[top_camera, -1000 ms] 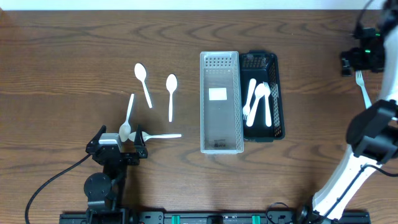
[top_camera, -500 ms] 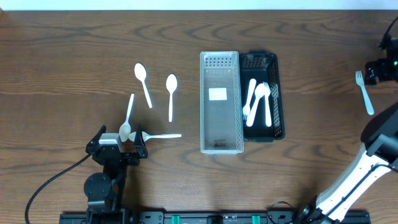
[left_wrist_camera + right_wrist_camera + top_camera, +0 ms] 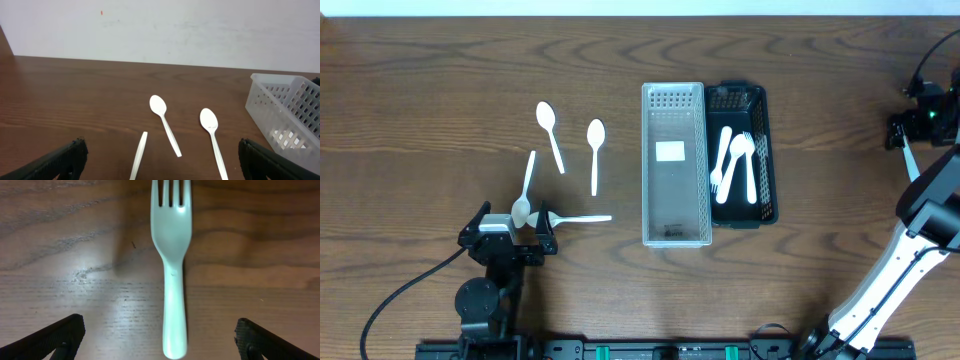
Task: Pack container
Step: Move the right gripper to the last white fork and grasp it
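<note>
A clear white basket (image 3: 672,235) and a black basket (image 3: 767,150) stand side by side mid-table; the black one holds white forks (image 3: 739,164). Several white spoons lie on the left, among them two (image 3: 549,133) (image 3: 595,153) also seen in the left wrist view (image 3: 164,123) (image 3: 214,136). My left gripper (image 3: 512,230) (image 3: 160,162) is open and empty, raised above the spoons. My right gripper (image 3: 923,118) (image 3: 160,340) is open at the far right, straddling a lone white fork (image 3: 171,265) (image 3: 911,163) lying flat on the table.
The clear basket's corner (image 3: 287,112) shows at the right of the left wrist view, with a white wall behind the table. The right arm's white links (image 3: 895,270) run along the table's right edge.
My right gripper has swung out to the right and come back down over the lone fork. The left arm and the spoons have not moved.
</note>
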Controlling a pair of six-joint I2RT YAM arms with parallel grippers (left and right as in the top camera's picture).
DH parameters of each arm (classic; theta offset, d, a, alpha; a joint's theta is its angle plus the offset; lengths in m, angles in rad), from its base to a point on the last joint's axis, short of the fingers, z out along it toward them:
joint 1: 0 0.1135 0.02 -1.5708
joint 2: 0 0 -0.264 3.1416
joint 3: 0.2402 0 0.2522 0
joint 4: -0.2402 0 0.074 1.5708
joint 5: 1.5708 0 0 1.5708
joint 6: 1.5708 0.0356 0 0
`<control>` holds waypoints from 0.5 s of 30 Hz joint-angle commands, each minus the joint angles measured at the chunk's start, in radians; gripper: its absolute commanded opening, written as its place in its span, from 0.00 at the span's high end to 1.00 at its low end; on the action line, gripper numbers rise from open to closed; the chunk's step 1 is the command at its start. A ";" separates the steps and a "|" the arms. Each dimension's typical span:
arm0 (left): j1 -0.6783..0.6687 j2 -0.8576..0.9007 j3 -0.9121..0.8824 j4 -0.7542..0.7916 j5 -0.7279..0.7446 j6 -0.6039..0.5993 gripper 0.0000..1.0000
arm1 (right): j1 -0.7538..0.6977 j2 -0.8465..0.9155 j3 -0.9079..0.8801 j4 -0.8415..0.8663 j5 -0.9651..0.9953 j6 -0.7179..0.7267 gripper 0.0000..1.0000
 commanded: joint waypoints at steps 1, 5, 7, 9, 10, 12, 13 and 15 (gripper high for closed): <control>0.005 0.000 -0.027 -0.017 0.004 -0.001 0.02 | 0.001 0.055 -0.002 0.000 -0.014 -0.016 0.01; 0.005 0.000 -0.027 -0.017 0.004 -0.001 0.02 | 0.001 0.085 -0.002 0.004 -0.019 -0.016 0.01; 0.005 0.000 -0.027 -0.017 0.003 -0.001 0.02 | 0.000 0.100 -0.002 0.006 -0.019 -0.016 0.01; 0.005 0.000 -0.027 -0.017 0.004 -0.001 0.02 | -0.001 0.111 -0.003 0.005 -0.020 -0.016 0.01; 0.005 0.000 -0.027 -0.017 0.004 -0.001 0.02 | -0.002 0.115 -0.003 0.004 -0.020 -0.016 0.01; 0.005 0.000 -0.027 -0.017 0.004 -0.001 0.02 | -0.003 0.116 -0.003 0.006 -0.021 -0.016 0.01; 0.005 0.000 -0.027 -0.017 0.004 -0.001 0.02 | -0.003 0.116 -0.003 0.008 -0.020 -0.016 0.01; 0.005 0.000 -0.027 -0.017 0.004 -0.001 0.02 | -0.003 0.116 -0.003 0.010 -0.008 -0.015 0.04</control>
